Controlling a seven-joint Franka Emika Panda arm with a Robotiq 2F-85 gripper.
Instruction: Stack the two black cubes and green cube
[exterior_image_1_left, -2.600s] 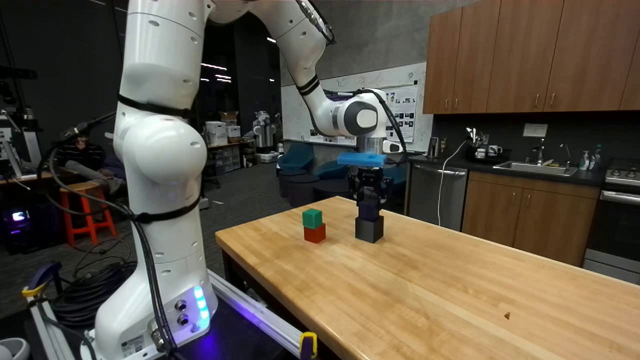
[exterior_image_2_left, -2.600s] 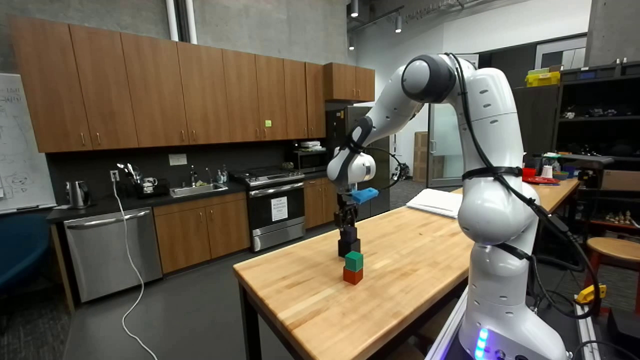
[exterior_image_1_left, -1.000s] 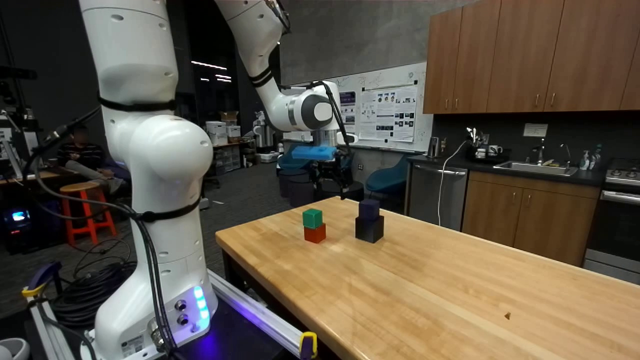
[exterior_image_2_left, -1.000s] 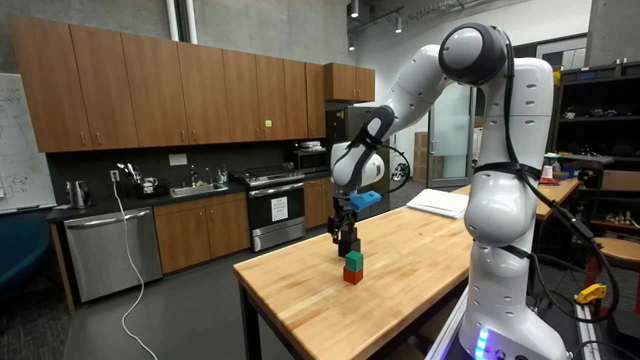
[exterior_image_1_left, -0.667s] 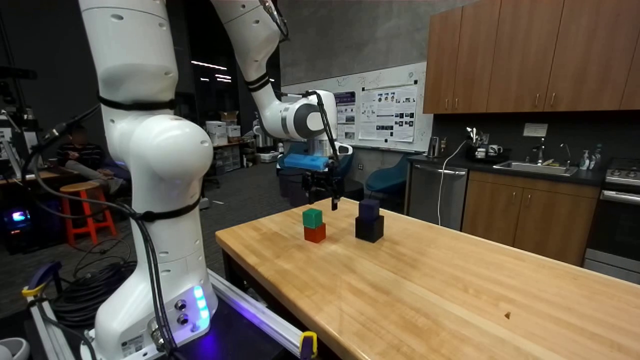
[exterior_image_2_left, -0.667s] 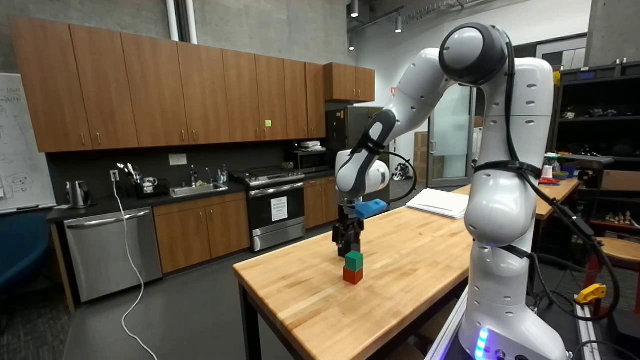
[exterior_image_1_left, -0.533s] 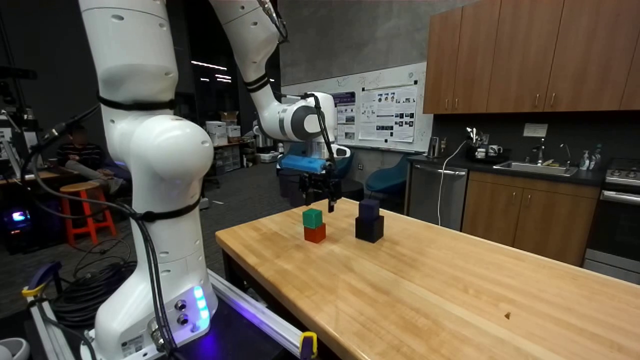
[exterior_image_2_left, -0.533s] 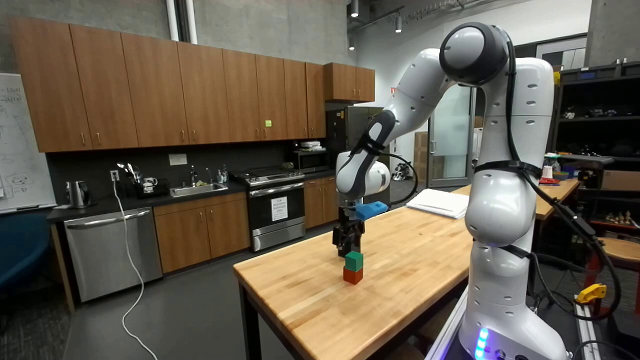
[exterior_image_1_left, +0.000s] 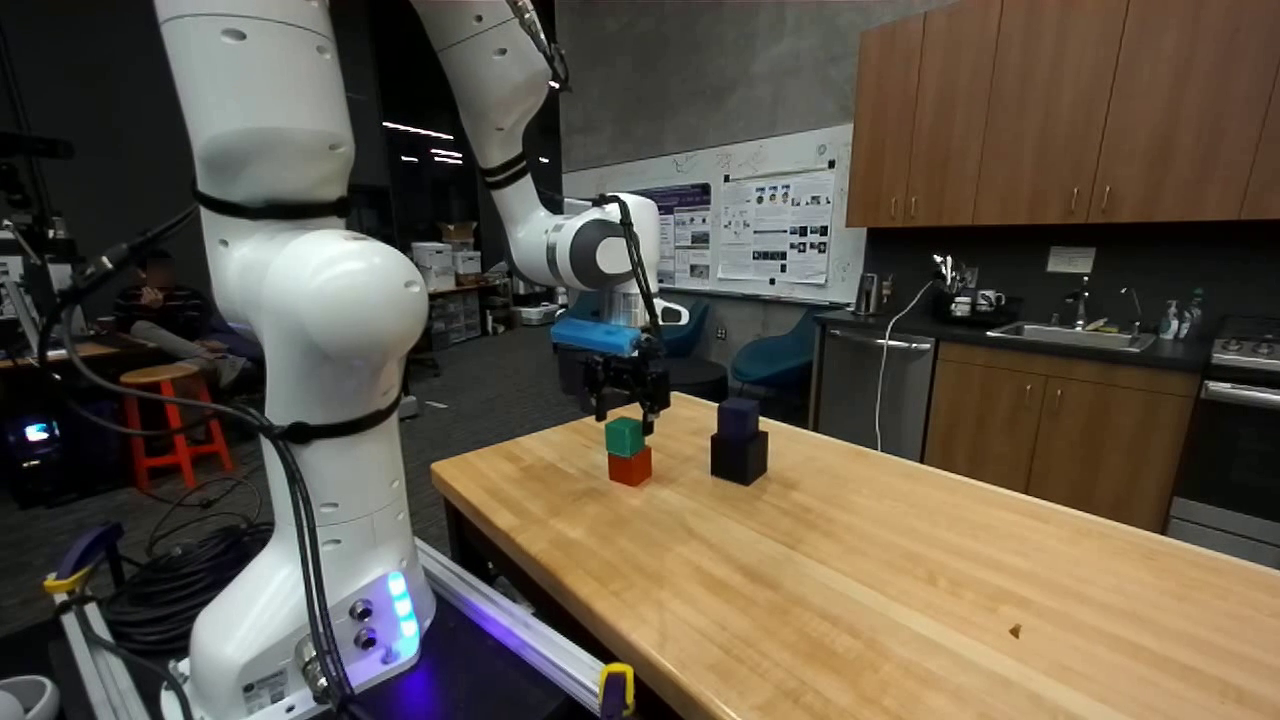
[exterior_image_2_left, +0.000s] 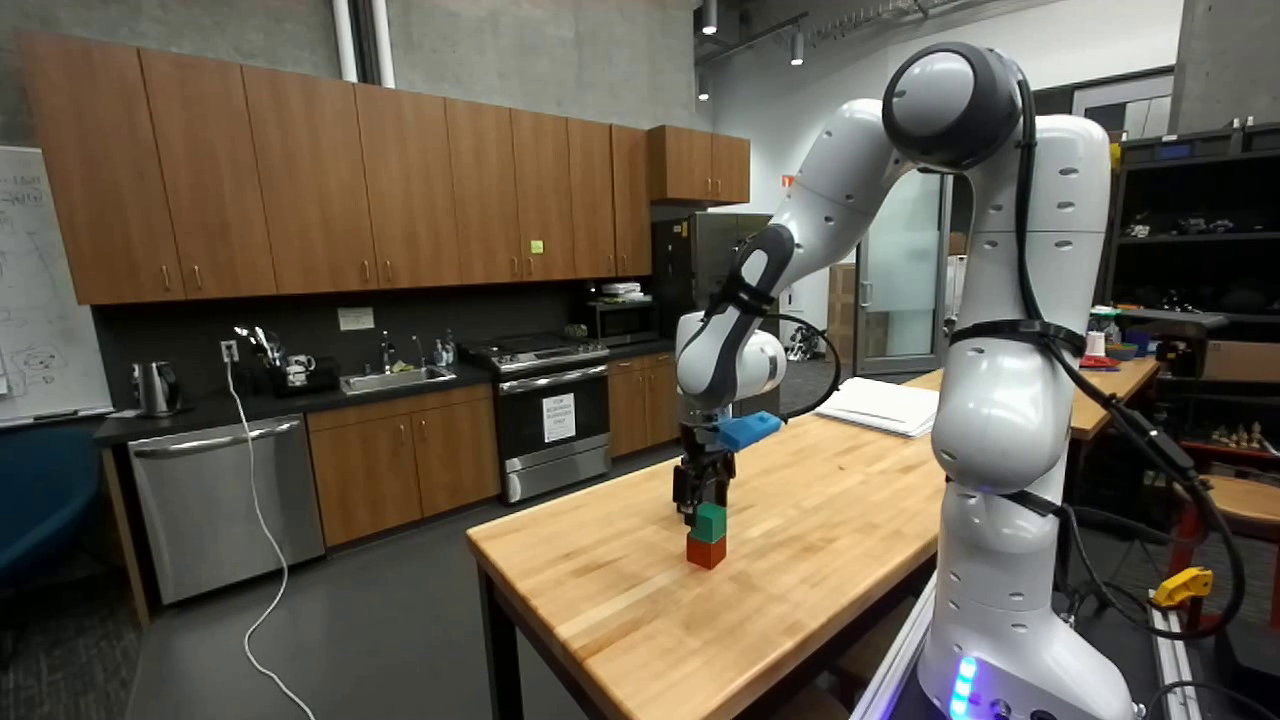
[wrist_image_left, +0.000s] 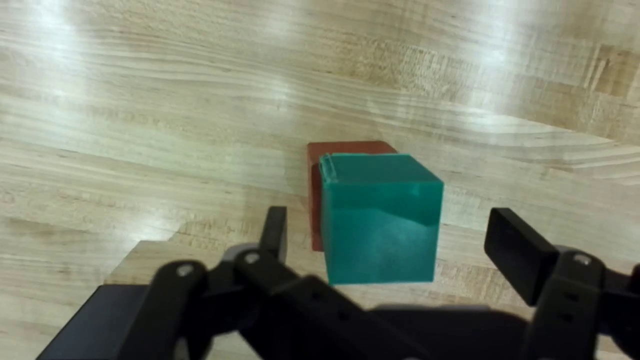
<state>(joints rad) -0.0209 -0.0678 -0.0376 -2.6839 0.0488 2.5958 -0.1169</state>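
Note:
The green cube (exterior_image_1_left: 625, 437) sits on top of a red cube, slightly offset from it in the wrist view. My gripper (wrist_image_left: 392, 235) is open just above, one finger on each side of the green cube (wrist_image_left: 382, 230), with a visible gap at both sides. A smaller black cube (exterior_image_1_left: 738, 419) rests on the larger black cube (exterior_image_1_left: 739, 458), standing apart from the green one. In an exterior view the gripper (exterior_image_2_left: 704, 508) largely hides both black cubes. Nothing is held.
The red cube (exterior_image_1_left: 630, 467) stands on the wooden table (exterior_image_1_left: 850, 560) near its far-left corner. A tiny brown bit (exterior_image_1_left: 1015, 631) lies on the tabletop. White papers (exterior_image_2_left: 880, 406) are stacked farther along the table.
Earliest, the gripper was at the smaller black cube, which now stands free on the larger one. Since then the gripper has swung over to the green cube and come down, jaws wide.

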